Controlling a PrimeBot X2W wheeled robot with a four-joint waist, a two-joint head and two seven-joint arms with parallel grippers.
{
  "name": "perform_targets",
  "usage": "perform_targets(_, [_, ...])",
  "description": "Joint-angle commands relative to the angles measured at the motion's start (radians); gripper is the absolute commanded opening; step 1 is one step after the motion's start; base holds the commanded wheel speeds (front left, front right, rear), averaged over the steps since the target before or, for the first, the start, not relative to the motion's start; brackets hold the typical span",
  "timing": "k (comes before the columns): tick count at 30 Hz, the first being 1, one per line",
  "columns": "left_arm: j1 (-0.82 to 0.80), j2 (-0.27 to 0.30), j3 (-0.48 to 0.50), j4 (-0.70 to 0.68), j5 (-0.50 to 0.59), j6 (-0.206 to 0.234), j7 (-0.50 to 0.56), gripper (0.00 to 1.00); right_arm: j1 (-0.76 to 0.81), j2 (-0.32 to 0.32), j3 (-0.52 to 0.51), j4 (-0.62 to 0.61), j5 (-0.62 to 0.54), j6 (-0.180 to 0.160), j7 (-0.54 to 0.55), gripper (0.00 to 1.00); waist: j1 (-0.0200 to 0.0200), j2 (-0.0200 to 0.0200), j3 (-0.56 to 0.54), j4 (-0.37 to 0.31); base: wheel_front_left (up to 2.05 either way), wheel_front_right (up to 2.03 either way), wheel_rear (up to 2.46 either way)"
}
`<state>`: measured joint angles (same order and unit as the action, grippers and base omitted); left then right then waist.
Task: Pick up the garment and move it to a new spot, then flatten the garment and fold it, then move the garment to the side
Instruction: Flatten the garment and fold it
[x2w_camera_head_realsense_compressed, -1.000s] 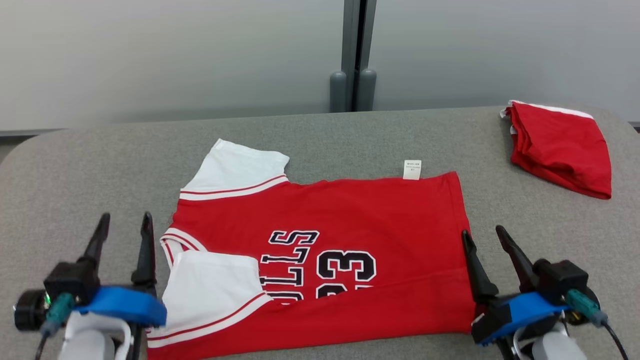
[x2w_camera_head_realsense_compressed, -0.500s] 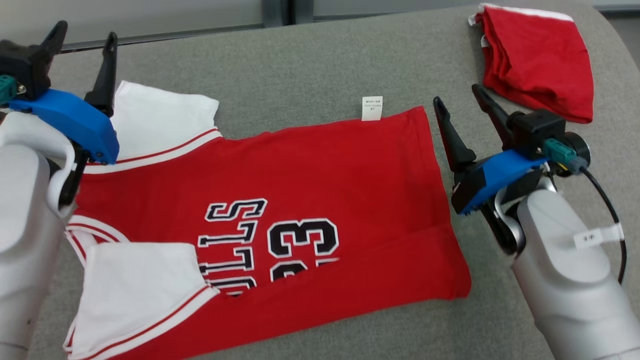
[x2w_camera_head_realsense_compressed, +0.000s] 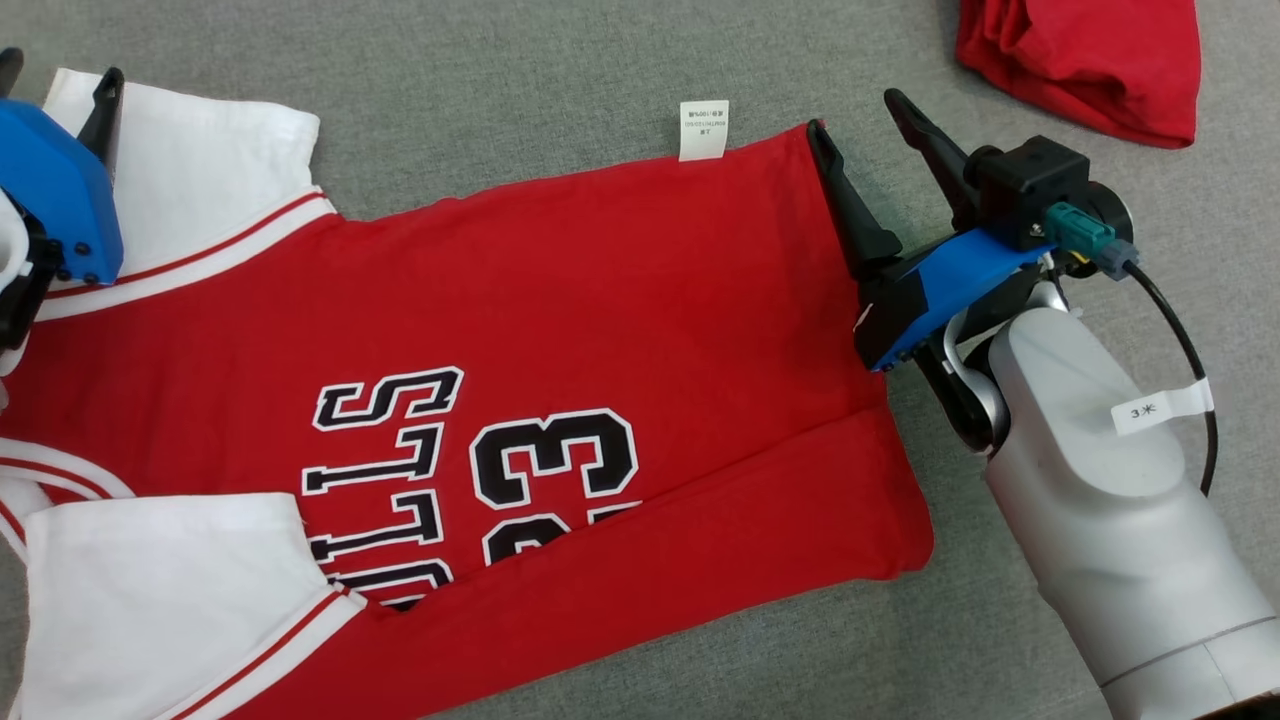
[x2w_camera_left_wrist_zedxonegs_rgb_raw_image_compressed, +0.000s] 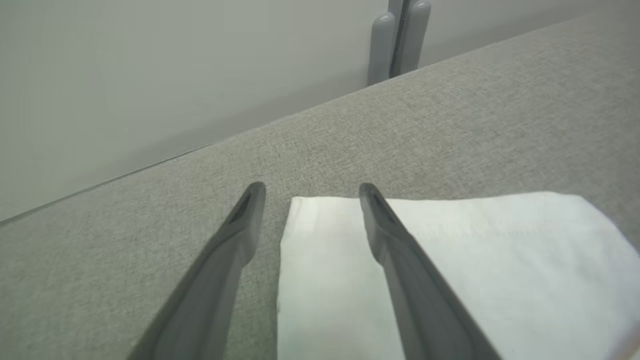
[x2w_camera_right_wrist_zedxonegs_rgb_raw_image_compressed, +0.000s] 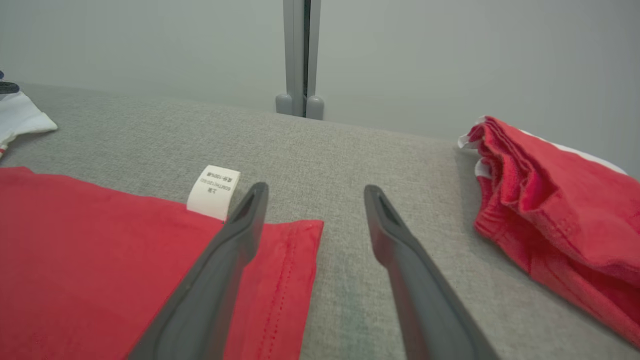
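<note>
- so, the grey surface (x2w_camera_head_realsense_compressed: 560, 60) carries the garment (x2w_camera_head_realsense_compressed: 600, 300) across its middle, long axis running left to right: collar end toward the left edge, hem toward the right.
- its near long edge lies doubled over the lettering, while the far long edge lies single, with both arms along it.
- a folded red pile (x2w_camera_head_realsense_compressed: 1080, 50) rests by the far right corner, apart from the hem; bare surface lies beyond the far edge.
- right gripper (x2w_camera_head_realsense_compressed: 852, 110): fingers spread, empty, straddling the far hem corner, one finger over red cloth and the other over bare surface.
- left gripper (x2w_camera_left_wrist_zedxonegs_rgb_raw_image_compressed: 312, 189): fingers spread, empty, straddling the corner of the far sleeve (x2w_camera_left_wrist_zedxonegs_rgb_raw_image_compressed: 450, 250).
- each arm is nearest its own corner, so the fold probably needs both to drop and pinch together.
- the care label (x2w_camera_head_realsense_compressed: 703, 130) pokes past the far edge, just left of the right gripper.
</note>
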<state>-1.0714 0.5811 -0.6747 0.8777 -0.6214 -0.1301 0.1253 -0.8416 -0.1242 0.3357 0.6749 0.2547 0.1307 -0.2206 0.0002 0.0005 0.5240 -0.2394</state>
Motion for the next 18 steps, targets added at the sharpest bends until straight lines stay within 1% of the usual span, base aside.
perform_targets(1, [-0.016, 0.006, -0.009, 0.010, -0.010, -0.001, 0.002, 1.00, -0.019, 0.002, 0.008, 0.005, 0.011, 0.000, -0.005, 1.00, -0.0002, -0.0005, 0.005, -0.001, 0.00, 0.00, 0.00])
perform_targets(6, [-0.024, 0.005, -0.054, 0.050, -0.072, -0.001, 0.011, 1.00, -0.043, 0.000, 0.041, 0.013, 0.029, 0.000, -0.008, 1.00, -0.0002, -0.0005, 0.020, -0.014, 0.00, 0.00, 0.00])
perform_targets(11, [-0.036, 0.002, -0.094, 0.081, -0.121, -0.001, 0.018, 1.00, -0.066, -0.009, 0.073, 0.038, 0.052, 0.000, 0.039, 1.00, -0.0002, -0.0005, 0.021, -0.016, 0.00, 0.00, 0.00])
perform_targets(12, [-0.037, 0.000, -0.105, 0.086, -0.130, -0.001, 0.020, 0.69, -0.071, -0.013, 0.075, 0.043, 0.055, 0.000, 0.052, 1.00, -0.0002, -0.0005, 0.020, -0.015, 0.00, 0.00, 0.00])
perform_targets(13, [-0.040, -0.002, -0.112, 0.090, -0.136, -0.001, 0.021, 0.45, -0.072, -0.015, 0.079, 0.049, 0.060, 0.000, 0.068, 1.00, -0.0002, -0.0005, 0.019, -0.014, 0.00, 0.00, 0.00])
perform_targets(14, [-0.045, -0.002, -0.119, 0.093, -0.144, -0.001, 0.021, 0.27, -0.074, -0.015, 0.084, 0.056, 0.064, 0.000, 0.084, 1.00, -0.0002, -0.0005, 0.018, -0.013, 0.00, 0.00, 0.00])
perform_targets(15, [-0.050, -0.003, -0.129, 0.095, -0.151, -0.001, 0.019, 0.00, -0.077, -0.016, 0.090, 0.062, 0.069, 0.000, 0.102, 1.00, -0.0002, -0.0005, 0.017, -0.010, 0.00, 0.00, 0.00])
perform_targets(18, [-0.060, -0.007, -0.151, 0.098, -0.172, -0.001, 0.012, 0.00, -0.094, -0.018, 0.099, 0.072, 0.086, 0.000, 0.134, 1.00, -0.0002, -0.0005, 0.017, -0.002, 0.00, 0.00, 0.00])
